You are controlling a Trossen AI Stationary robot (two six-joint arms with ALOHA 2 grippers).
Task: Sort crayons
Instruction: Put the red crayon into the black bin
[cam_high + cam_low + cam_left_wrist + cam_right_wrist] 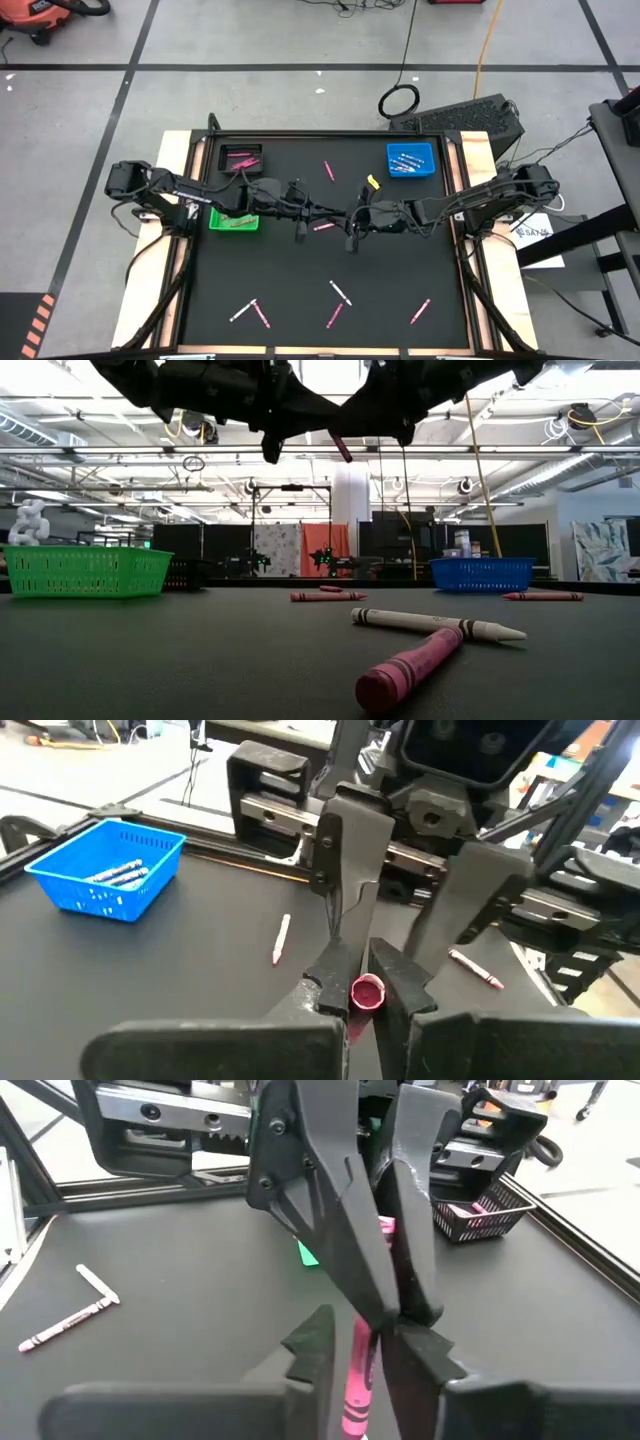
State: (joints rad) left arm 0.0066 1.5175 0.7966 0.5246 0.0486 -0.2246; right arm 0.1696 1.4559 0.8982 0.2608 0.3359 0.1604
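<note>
Both arms meet above the middle of the black table. My left gripper is shut on a pink crayon held high over the table, which the low view shows as a dark tilted stick. My right gripper faces the left one from the table's right. It is open, with one finger on either side of the same crayon, and I see no plain touch. Other crayons lie loose on the table: several near the front and one toward the far side. My left gripper pinches the pink crayon between its two fingertips, close to the round end that faces its wrist. The fingers come about level from the table's left, and the crayon runs roughly along them toward the right gripper. The crayon is tilted and clear of the table.
A green basket sits at the left under the left arm. A black basket holding pink crayons stands at the far left, and a blue basket with pale crayons at the far right. Several crayons lie along the near edge.
</note>
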